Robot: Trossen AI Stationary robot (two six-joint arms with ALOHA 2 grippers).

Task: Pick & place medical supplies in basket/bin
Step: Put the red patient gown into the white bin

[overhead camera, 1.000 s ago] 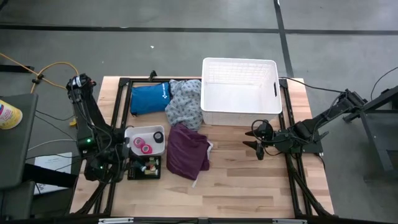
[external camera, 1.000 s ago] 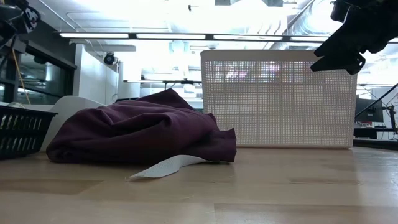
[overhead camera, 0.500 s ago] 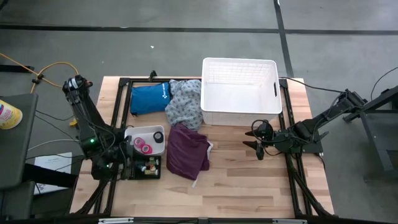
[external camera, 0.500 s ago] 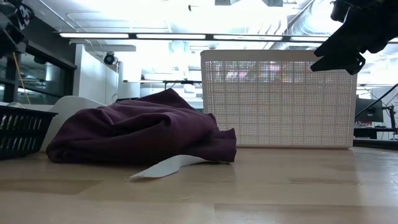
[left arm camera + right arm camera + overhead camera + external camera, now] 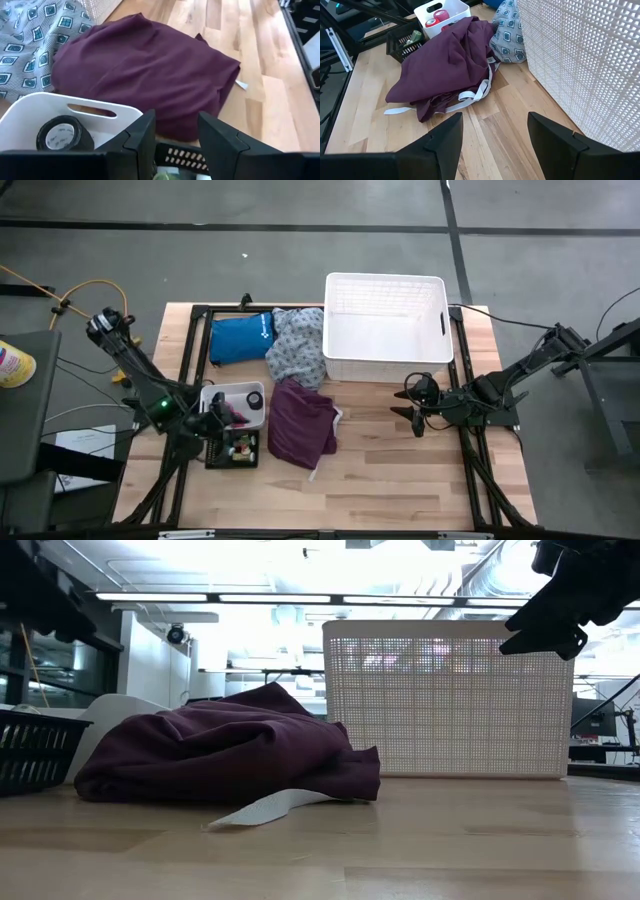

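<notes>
While the pale wooden plank table (image 5: 400, 470) carries most of the goods on its left half, its near right part lies bare. Black metal framing runs along its sides, and grey floor with dark lines surrounds it. At the back stands the large white plastic lattice-walled basket (image 5: 386, 328), with a dark handle slot in its right wall. Just left of it lies the grey-patterned cloth garment (image 5: 297, 345), touching a blue soft pouch (image 5: 241, 337) farther left. In front of the patterned garment sits the crumpled maroon cloth garment (image 5: 303, 425), with a pale strap trailing from it onto the wood.

Beside the maroon garment, the small white rounded tray (image 5: 243, 394) holds small pink rolls (image 5: 440, 15); the left wrist view also shows a dark roll with a white core (image 5: 61, 135) inside it. The small black mesh crate (image 5: 233, 451) touches the tray's near side. The left gripper (image 5: 222, 417) hovers over the tray and crate, its fingers (image 5: 140, 137) parted with nothing between them. The right gripper (image 5: 412, 402) hangs in front of the basket, well apart from the garments, its fingers (image 5: 445, 137) spread and empty.

Across the table top, the low view shows a bright room with long ceiling lights (image 5: 260, 597) and ducts overhead.
</notes>
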